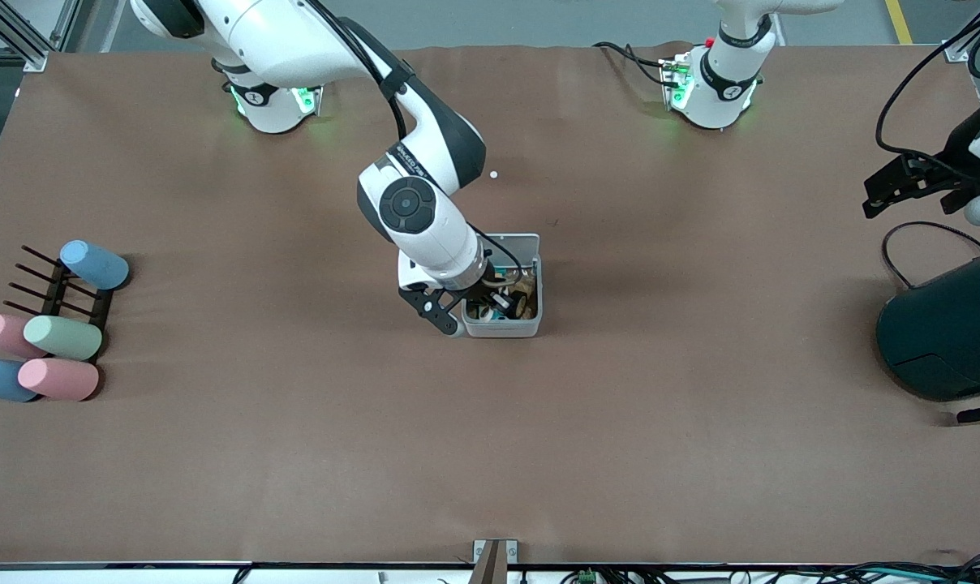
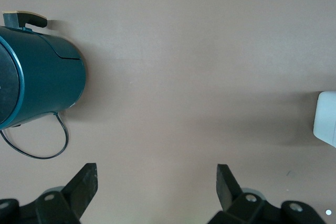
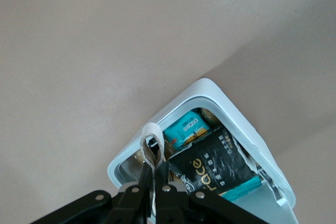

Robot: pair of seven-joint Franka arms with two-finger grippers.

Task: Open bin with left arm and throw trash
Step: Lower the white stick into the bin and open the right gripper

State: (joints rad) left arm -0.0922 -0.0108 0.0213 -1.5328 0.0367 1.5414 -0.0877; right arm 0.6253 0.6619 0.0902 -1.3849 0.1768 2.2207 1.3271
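Note:
The white bin (image 1: pixel 506 324) stands open in the middle of the table, its lid (image 1: pixel 516 241) raised on the side toward the robots. My right gripper (image 1: pixel 496 302) is down over the bin's opening, shut on a thin, looped white wrapper scrap. In the right wrist view the bin's rim (image 3: pixel 210 88) frames a black shiny snack packet (image 3: pixel 211 167) and a teal packet (image 3: pixel 184 128) lying inside. The white wrapper scrap shows between the right gripper's fingers. My left gripper (image 1: pixel 891 191) is open and empty, waiting above the table at the left arm's end (image 2: pixel 157 182).
A large dark teal cylindrical container (image 1: pixel 948 328) lies near the left gripper and shows in the left wrist view (image 2: pixel 39 80). Pastel cylinders (image 1: pixel 60 337) lie on a black rack (image 1: pixel 52 288) at the right arm's end. A white speck (image 1: pixel 493 173) lies nearer the robots.

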